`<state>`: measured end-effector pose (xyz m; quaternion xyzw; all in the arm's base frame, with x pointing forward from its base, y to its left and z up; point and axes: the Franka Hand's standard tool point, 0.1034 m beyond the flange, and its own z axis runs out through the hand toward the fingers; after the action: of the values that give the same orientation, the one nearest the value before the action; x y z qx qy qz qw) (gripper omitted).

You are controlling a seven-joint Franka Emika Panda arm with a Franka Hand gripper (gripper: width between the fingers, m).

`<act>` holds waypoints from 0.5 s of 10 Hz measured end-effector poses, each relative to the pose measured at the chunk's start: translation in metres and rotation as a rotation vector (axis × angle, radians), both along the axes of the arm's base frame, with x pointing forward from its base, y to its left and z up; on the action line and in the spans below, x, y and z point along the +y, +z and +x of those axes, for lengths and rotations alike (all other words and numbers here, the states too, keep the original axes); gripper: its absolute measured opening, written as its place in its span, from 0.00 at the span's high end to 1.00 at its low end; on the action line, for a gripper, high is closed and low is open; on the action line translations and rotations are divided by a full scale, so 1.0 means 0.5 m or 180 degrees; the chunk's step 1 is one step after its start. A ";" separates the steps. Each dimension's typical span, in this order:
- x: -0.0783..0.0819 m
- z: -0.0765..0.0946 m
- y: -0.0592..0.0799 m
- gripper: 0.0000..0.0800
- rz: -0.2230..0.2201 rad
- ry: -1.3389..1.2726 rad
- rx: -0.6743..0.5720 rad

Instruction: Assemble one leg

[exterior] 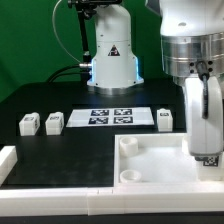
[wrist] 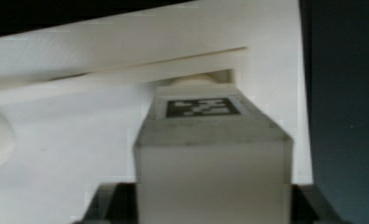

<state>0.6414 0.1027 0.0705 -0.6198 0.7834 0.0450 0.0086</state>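
Fingers of the white robot arm's gripper (exterior: 207, 152) are closed on a small chunky white plastic leg (exterior: 203, 110) with a black-and-white square tag on one face, which they hold upright above the large white square tray-like part (exterior: 150, 163) at the exterior view's right. In the wrist view the same leg (wrist: 211, 138) fills the middle of the frame, its tag facing the camera, with the dark fingers (wrist: 113, 205) hugging its near end on both sides and the tray-like part's white wall (wrist: 110, 60) just beyond its far end; whether leg and tray touch cannot be told. On the black worktop (exterior: 60, 150) lie three more white legs, well apart from the held one: two side by side near the exterior view's left (exterior: 29, 123) (exterior: 54, 121) and one at the right end of the marker board (exterior: 164, 118). That thin white marker board (exterior: 110, 117) lies flat in the middle of the worktop, in front of the arm's white base (exterior: 112, 62). A white raised border piece (exterior: 8, 160) sits at the exterior view's lower left edge.
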 end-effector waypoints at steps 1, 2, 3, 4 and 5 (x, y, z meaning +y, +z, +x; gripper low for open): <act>0.000 -0.002 0.001 0.64 -0.0005 -0.0399 0.0047; 0.001 -0.002 0.001 0.64 -0.0004 -0.0409 0.0044; 0.001 -0.002 0.000 0.64 0.0001 -0.0294 0.0034; 0.002 -0.003 -0.002 0.54 0.0002 -0.0272 0.0038; 0.002 -0.003 -0.002 0.31 0.0002 -0.0269 0.0038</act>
<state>0.6399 0.1039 0.0696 -0.5858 0.8089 0.0486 0.0061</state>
